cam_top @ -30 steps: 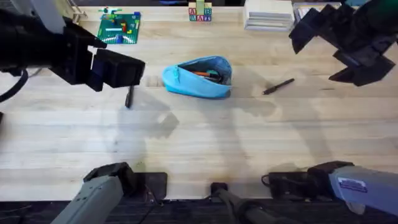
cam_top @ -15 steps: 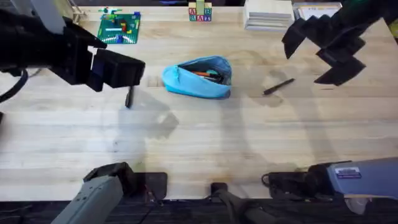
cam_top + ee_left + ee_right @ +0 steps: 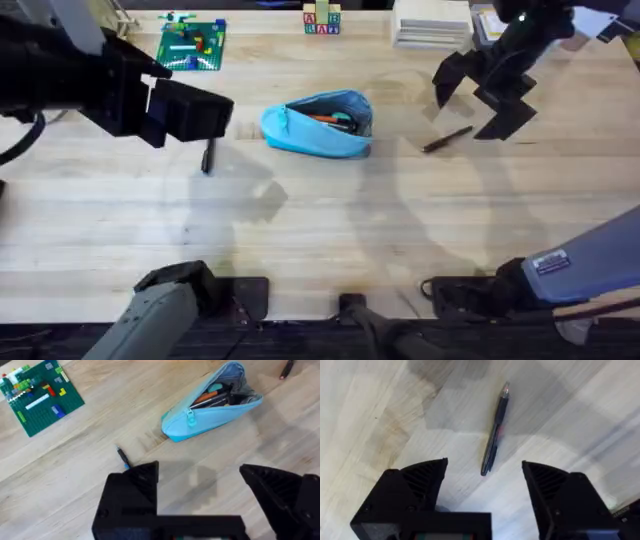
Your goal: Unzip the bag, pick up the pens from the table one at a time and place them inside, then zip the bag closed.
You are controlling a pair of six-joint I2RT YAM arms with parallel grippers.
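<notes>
The turquoise bag [image 3: 318, 128] lies unzipped at the table's middle back, with orange-red and dark pens [image 3: 330, 119] showing in its mouth. The left wrist view shows the bag [image 3: 220, 410] and the pens inside it [image 3: 214, 395]. One black pen [image 3: 447, 139] lies on the table right of the bag. My right gripper [image 3: 476, 100] hovers open just above it, and the pen [image 3: 495, 430] sits ahead between its fingers. Another black pen [image 3: 208, 156] lies left of the bag, partly under my open left gripper [image 3: 200, 115]. Its tip [image 3: 122, 457] shows beside the left finger [image 3: 132, 485].
A green baseplate [image 3: 192, 45] with bricks sits at the back left. Letter blocks [image 3: 321, 20] and a white stack [image 3: 432, 22] stand along the back edge. Bare wood plank spreads across the front half of the table [image 3: 320, 230].
My right arm has dropped and swung left from the back right corner to just above the right-hand pen. The left arm, the bag and the pens have not moved.
</notes>
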